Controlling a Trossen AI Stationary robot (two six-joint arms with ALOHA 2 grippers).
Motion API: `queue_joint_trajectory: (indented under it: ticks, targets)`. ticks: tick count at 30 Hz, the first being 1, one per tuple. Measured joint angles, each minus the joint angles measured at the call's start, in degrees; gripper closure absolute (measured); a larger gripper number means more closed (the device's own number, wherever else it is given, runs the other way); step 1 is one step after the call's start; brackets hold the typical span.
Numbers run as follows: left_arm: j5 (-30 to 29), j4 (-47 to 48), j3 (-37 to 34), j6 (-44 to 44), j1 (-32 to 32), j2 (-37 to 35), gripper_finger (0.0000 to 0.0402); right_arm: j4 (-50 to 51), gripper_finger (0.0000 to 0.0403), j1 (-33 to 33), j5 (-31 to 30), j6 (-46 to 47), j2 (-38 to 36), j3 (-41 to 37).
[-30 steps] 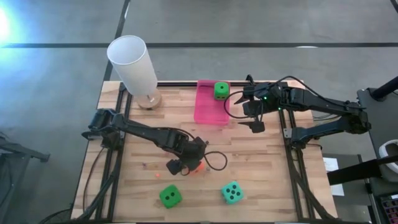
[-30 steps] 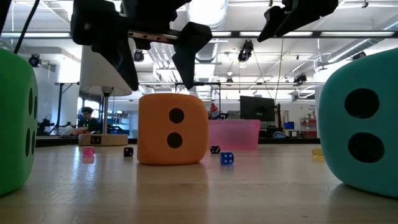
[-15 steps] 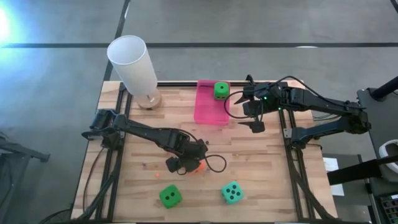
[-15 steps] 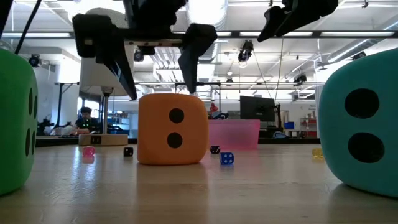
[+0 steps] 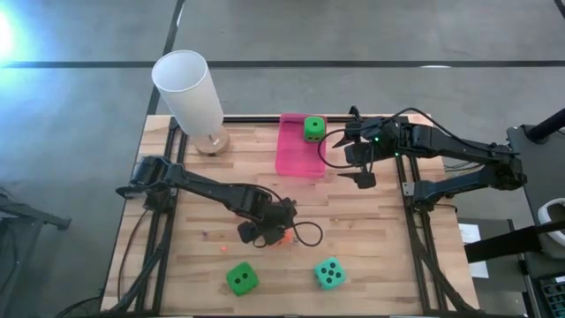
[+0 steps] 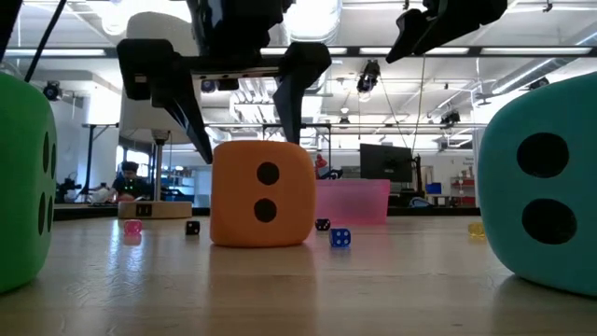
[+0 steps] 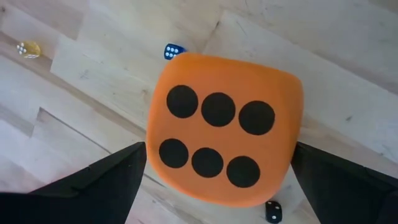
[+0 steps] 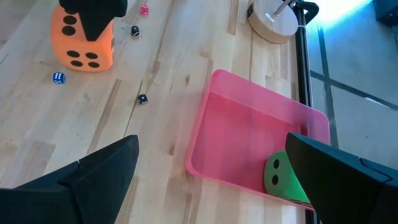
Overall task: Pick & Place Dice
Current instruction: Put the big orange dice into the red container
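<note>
Tray (image 5: 297, 152) at the table's (image 5: 380, 221) back middle, one die (image 5: 313, 129) in its right back corner, lamp (image 5: 190, 93) left of tray, three dice (image 5: 241, 278) toward the table's front edge.

High view: orange die (image 5: 281, 237) mostly hidden under left gripper (image 5: 265, 231). Low view: green die (image 6: 23, 182), teal die (image 6: 541, 187) cut by frame edges.

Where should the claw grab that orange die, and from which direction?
From straight above, squeezing two opposite side faces. The orange die sits flat, six pips up, and the open left claw already straddles it from above, fingers on either side.
</note>
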State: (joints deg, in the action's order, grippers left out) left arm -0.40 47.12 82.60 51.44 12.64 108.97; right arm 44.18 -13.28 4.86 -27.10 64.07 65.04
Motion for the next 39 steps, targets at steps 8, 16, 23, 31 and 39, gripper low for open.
queue_joint_trajectory:
  ticks: [8,16,23,31,39]
  targets:
    - [0.00,-0.69,-0.19,4.06,0.02,0.00,0.0008,0.01,0.0003,0.00,0.00,-0.03,0.00,0.00]
    - [0.42,-1.37,-0.53,5.79,0.02,0.51,0.0016,-0.02,0.0003,0.00,0.00,-0.03,-0.01,0.00]
    - [0.44,-1.87,-1.06,2.95,0.07,0.48,0.0020,-0.02,0.0003,0.00,0.00,0.03,-0.02,0.00]
    - [0.46,0.00,-0.78,-1.07,0.69,-0.22,0.0020,-0.01,0.0003,0.00,0.00,0.01,-0.02,0.00]
    - [0.57,0.23,-0.46,-3.45,1.38,-0.92,0.0014,0.00,0.0003,0.02,0.02,0.03,-0.02,0.00]
